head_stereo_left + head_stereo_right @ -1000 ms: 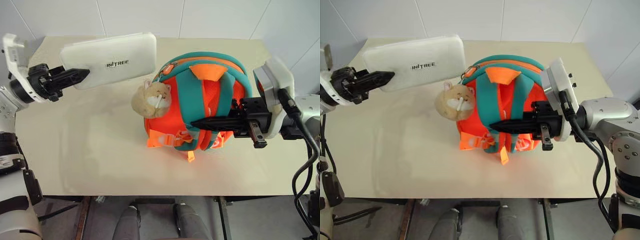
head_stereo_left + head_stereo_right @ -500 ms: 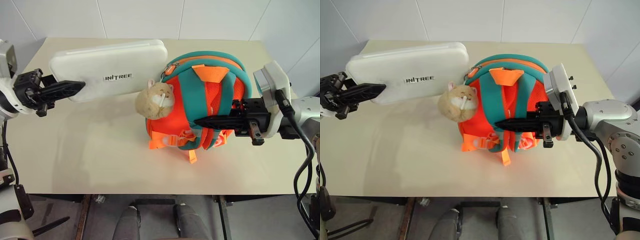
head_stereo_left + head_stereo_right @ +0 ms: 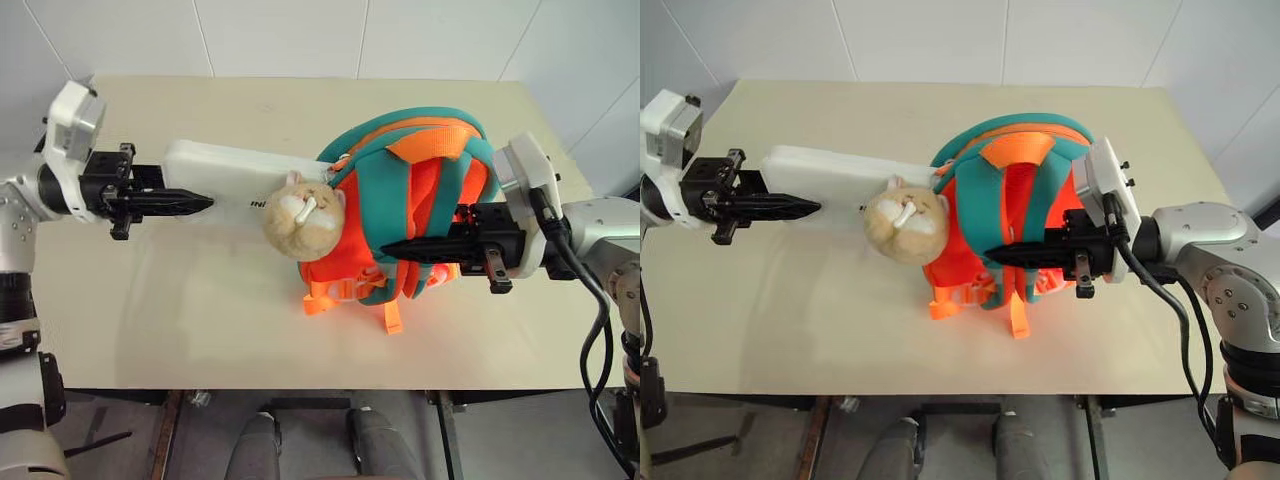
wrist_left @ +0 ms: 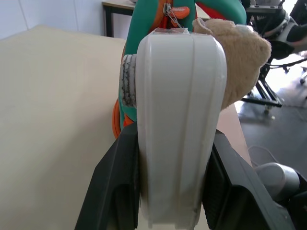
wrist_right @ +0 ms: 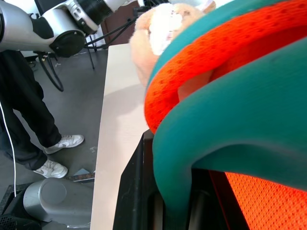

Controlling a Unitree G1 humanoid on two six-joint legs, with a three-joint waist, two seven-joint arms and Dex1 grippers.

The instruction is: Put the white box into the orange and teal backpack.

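Since the earlier frame, the left gripper [image 3: 195,203] has turned the white box [image 3: 235,178] edge-on and driven its far end into the orange and teal backpack [image 3: 420,215] behind the plush hamster [image 3: 302,216]. Its jaws clamp the box. The right gripper [image 3: 392,249], clamped on a teal strap [image 5: 230,129], likely steadies the backpack above the table [image 3: 180,320].

The left gripper [image 3: 190,203], black and two-fingered, points level toward 3 o'clock, fingers clamped on a flat white case. The right gripper [image 3: 395,250] points toward 9 o'clock, pinched shut on a teal strap.
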